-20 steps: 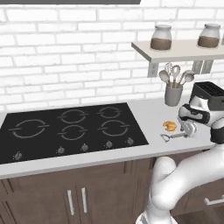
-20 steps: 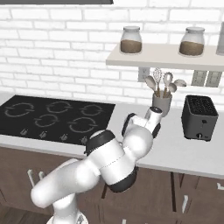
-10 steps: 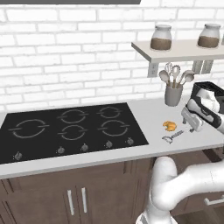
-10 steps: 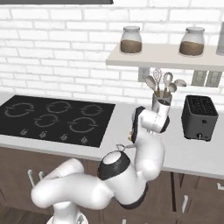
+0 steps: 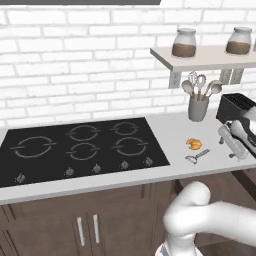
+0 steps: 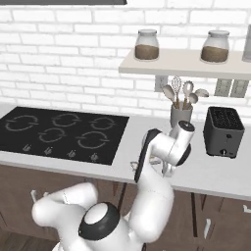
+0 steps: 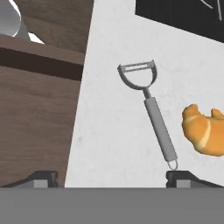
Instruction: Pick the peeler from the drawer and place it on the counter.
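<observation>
The peeler (image 7: 151, 109) lies flat on the pale counter (image 7: 113, 144), its looped head toward the counter's front edge and nothing touching it. In the left base view the peeler (image 5: 196, 156) rests just in front of the croissant (image 5: 194, 144). My gripper (image 7: 111, 179) hovers to the right of the handle end, open, with its fingertips (image 7: 41, 177) wide apart and nothing between them. From the side the gripper (image 5: 226, 148) hangs right of the peeler, clear of it. Brown wood (image 7: 35, 122) shows past the counter edge; I cannot tell which part is the drawer.
A black cooktop (image 5: 80, 147) takes up the counter's left half. The grey utensil holder (image 5: 198, 108) and a black toaster (image 6: 224, 131) stand at the back right. A wall shelf (image 6: 186, 61) carries glass jars. The croissant (image 7: 203, 131) sits close beside the peeler's handle.
My hand has drawn back to the right and away from the peeler, which stays lying on the counter by the croissant.
</observation>
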Tool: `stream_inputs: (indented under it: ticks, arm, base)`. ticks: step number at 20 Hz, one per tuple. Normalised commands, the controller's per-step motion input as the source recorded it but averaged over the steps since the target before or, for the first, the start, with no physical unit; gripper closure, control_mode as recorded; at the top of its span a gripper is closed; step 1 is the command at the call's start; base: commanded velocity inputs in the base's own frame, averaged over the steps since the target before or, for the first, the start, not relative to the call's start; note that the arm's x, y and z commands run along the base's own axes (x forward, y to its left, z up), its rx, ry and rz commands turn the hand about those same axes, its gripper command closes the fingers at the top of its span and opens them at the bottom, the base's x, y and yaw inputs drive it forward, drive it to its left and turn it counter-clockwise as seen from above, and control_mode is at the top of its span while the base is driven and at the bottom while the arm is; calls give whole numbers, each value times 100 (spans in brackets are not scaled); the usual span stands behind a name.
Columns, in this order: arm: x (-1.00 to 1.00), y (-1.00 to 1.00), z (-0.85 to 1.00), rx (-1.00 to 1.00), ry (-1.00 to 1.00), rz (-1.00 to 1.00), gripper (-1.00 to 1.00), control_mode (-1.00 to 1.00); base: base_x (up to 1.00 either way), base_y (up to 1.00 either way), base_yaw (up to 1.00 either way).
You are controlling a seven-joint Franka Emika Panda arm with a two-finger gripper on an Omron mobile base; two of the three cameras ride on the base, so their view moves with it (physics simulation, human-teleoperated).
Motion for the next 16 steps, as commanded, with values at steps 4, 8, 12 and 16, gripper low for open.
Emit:
stream_inputs:
  ticks: [4, 8, 12, 16]
  arm:
    - [-43, 55, 31, 0, -24, 8, -100, -100]
    - [-7, 44, 69, 0, -16, 5, -100, -100]
    - [-1, 28, 74, 0, -12, 0, -100, -100]
    - [-6, 38, 48, -2, -7, 0, -100, -100]
  base:
    - [0, 0, 0]
    - [0, 0, 0]
    - [0, 0, 0]
    - [0, 0, 0]
